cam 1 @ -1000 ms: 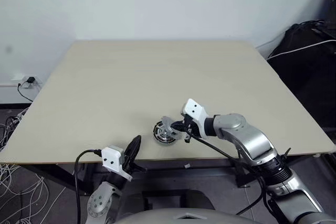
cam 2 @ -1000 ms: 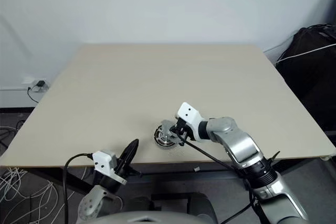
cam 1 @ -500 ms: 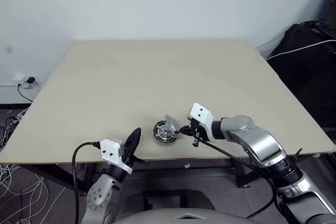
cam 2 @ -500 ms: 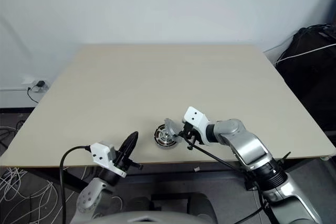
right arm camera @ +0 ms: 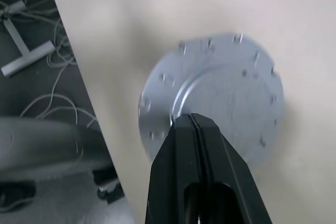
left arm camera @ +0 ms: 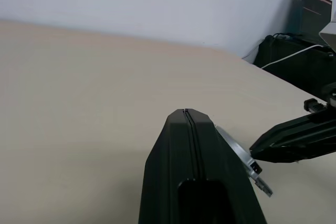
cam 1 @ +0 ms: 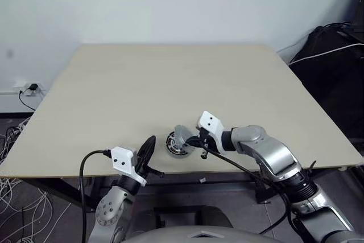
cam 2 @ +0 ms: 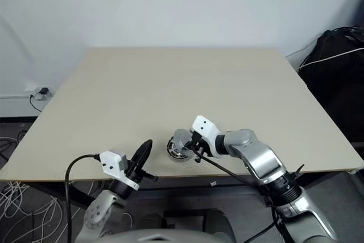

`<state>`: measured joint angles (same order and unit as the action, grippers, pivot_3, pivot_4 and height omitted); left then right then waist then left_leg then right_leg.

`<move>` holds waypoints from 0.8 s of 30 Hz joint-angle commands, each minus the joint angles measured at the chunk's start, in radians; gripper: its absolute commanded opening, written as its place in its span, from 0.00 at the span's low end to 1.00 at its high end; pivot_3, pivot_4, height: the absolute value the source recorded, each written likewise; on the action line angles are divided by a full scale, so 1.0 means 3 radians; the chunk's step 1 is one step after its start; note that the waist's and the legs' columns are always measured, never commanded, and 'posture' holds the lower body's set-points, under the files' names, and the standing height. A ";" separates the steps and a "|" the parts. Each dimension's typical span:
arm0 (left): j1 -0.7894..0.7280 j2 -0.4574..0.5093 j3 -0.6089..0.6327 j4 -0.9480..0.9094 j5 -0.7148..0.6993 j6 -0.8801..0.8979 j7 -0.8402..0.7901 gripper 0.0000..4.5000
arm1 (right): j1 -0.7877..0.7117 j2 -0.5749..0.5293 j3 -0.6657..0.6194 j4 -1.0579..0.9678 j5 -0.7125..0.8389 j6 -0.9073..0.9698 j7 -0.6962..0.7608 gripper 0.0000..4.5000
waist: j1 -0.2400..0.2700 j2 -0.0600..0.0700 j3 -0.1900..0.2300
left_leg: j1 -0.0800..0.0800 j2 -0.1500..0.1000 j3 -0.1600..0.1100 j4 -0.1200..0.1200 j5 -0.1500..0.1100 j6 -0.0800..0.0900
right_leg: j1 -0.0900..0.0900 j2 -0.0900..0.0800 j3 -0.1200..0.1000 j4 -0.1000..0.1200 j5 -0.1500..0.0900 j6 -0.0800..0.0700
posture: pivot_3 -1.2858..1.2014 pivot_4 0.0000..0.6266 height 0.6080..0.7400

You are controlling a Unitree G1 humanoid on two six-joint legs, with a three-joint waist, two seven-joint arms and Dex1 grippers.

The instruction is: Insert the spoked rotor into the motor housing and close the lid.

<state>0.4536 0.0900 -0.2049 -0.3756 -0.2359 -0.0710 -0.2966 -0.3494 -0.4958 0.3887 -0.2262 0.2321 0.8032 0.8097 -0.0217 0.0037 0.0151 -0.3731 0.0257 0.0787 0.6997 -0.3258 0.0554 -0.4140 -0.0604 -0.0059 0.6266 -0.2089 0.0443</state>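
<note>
Filling most of the head views is a large pale table (cam 1: 170, 83), bare except for one small assembly near its front edge, at about six o'clock of the tabletop.

Next in size are the two arms. The right gripper (cam 1: 193, 139) reaches in from four o'clock, its two black fingers closed on a thin part of the silver lid (right arm camera: 220, 98), holding it up. The left gripper (cam 1: 148, 147) reaches just over the table's front edge at about eight o'clock from the assembly, fingers closed on nothing and pointing forward towards the parts.

Smaller again is the motor housing (cam 1: 176, 145), a low round dark cup lying flat on the table. Inside it sits a ring of pale metal, which looks like the spoked rotor (cam 2: 178, 148) already seated, though the detail is too fine to be sure. The lid, a round silver disc with small notches around its edge, stands tilted over the housing's two o'clock side, not yet flat.

As a judgement, these parts are rigid metal, compact and fairly heavy for their size, with smooth faces that closed fingertips could skate across. The lid is thin, so pushing near its raised rim should tip it down. The housing may slide on the bare table unless the other gripper steadies it.
</note>
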 commanded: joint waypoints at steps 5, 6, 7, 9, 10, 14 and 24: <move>-0.0041 0.0028 -0.0007 -0.0225 0.0029 0.0057 0.0060 0.00 | -0.0072 0.0148 0.0049 0.0130 -0.0049 -0.0125 -0.0036 0.01 | 0.0001 0.0000 0.0000 | 0.0000 -0.0001 0.0000 0.0000 0.0000 0.0000 | 0.0000 0.0000 0.0000 0.0000 0.0000 0.0000 | 0.52 0.00 1.00; -0.0041 0.0031 -0.0003 -0.0217 0.0026 0.0051 0.0058 0.00 | -0.0067 0.0174 0.0048 0.0157 -0.0050 -0.0130 -0.0046 0.01 | 0.0000 0.0000 0.0000 | 0.0000 -0.0001 0.0000 0.0000 0.0000 0.0000 | 0.0000 0.0000 0.0000 0.0000 0.0000 0.0000 | 0.52 0.00 1.00; -0.0041 0.0035 0.0001 -0.0205 0.0024 0.0040 0.0053 0.00 | -0.0063 0.0207 0.0045 0.0194 -0.0051 -0.0138 -0.0059 0.01 | -0.0001 0.0000 0.0000 | 0.0000 -0.0002 0.0000 0.0000 0.0000 -0.0001 | 0.0001 0.0001 0.0000 0.0000 0.0000 0.0000 | 0.52 0.00 1.00; -0.0040 0.0042 0.0008 -0.0179 0.0021 0.0018 0.0040 0.00 | -0.0060 0.0266 0.0050 0.0280 -0.0069 -0.0165 -0.0084 0.01 | -0.0002 0.0000 0.0000 | 0.0001 -0.0002 0.0001 0.0000 0.0000 -0.0001 | 0.0001 0.0001 0.0000 0.0000 0.0000 0.0000 | 0.52 0.00 1.00; -0.0040 0.0047 0.0012 -0.0167 0.0020 0.0008 0.0033 0.00 | -0.0059 0.0291 0.0056 0.0320 -0.0081 -0.0181 -0.0094 0.01 | -0.0002 0.0000 0.0000 | 0.0001 -0.0002 0.0001 0.0000 0.0000 -0.0001 | 0.0001 0.0001 0.0000 0.0000 0.0000 0.0000 | 0.52 0.00 1.00; -0.0031 0.0065 0.0027 -0.0117 0.0012 -0.0042 -0.0001 0.00 | -0.0043 0.0394 0.0073 0.0454 -0.0103 -0.0214 -0.0129 0.01 | -0.0003 0.0000 0.0000 | 0.0003 -0.0002 0.0001 0.0000 0.0001 -0.0001 | 0.0003 0.0001 0.0000 0.0001 0.0000 0.0000 | 0.52 0.00 1.00; 0.0009 0.0097 0.0097 0.0096 -0.0028 -0.0250 -0.0128 0.00 | -0.0038 0.0607 0.0098 0.0737 -0.0151 -0.0284 -0.0199 0.01 | -0.0008 0.0002 -0.0001 | 0.0005 -0.0002 0.0002 0.0000 0.0001 -0.0002 | 0.0005 0.0002 0.0000 0.0002 0.0000 0.0000 | 0.52 0.00 1.00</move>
<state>0.4628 0.1199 -0.1792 -0.3377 -0.2385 -0.1147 -0.3257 -0.3500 -0.3223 0.4240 -0.0075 0.1880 0.7295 0.7558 -0.0241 0.0042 0.0147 -0.3715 0.0250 0.0793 0.6997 -0.3254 0.0547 -0.4126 -0.0599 -0.0059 0.6271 -0.2089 0.0443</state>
